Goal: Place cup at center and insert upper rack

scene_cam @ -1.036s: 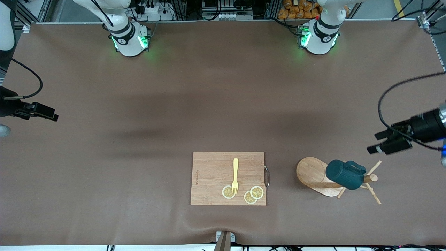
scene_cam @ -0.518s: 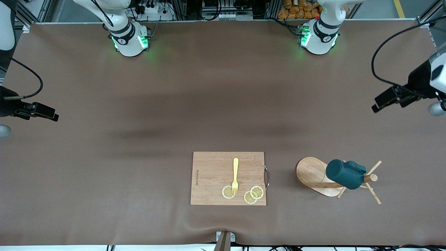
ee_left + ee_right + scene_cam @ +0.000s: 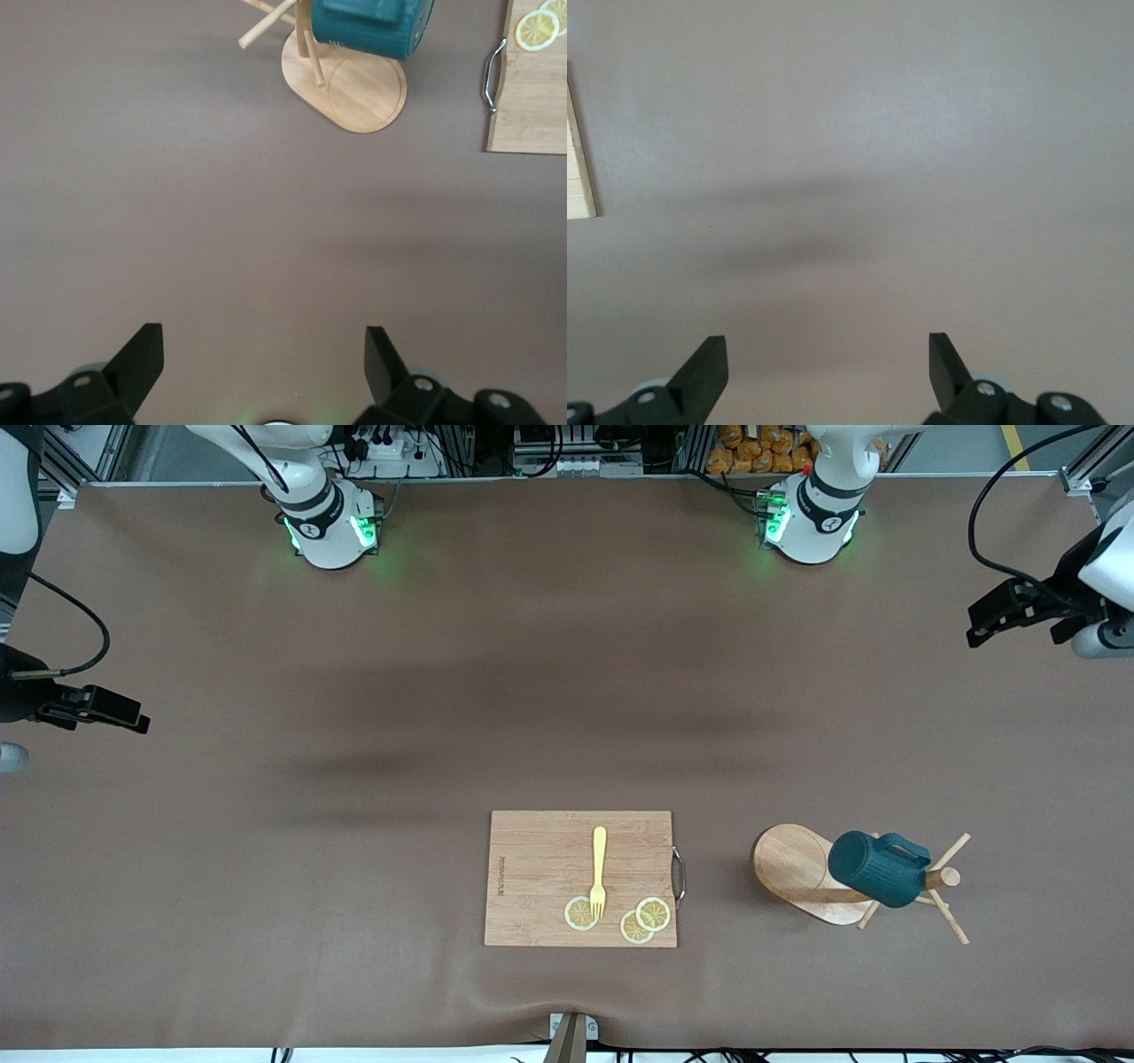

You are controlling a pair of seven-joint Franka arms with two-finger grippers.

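Fingers spread wide on both arms, and nothing is held in either one. The left gripper hangs high over the bare brown table at the left arm's end, farther from the front camera than the upper rack; its wrist camera looks down on the rack's oval base. The right gripper is empty too, up over the table at the right arm's end, well apart from the cutting board.

The upper rack stands just beside the cutting board, toward the left arm's end, and the cup, dark teal, is hanging on it, tipped sideways against the pole, handle uppermost.

On the cutting board, a yellow fork lies crosswise with its tines resting on one of three lemon slices, clustered at the edge nearest the front camera. A metal handle sits on the board's side facing the rack. There's a line of print along the board's other short edge, too small to read.
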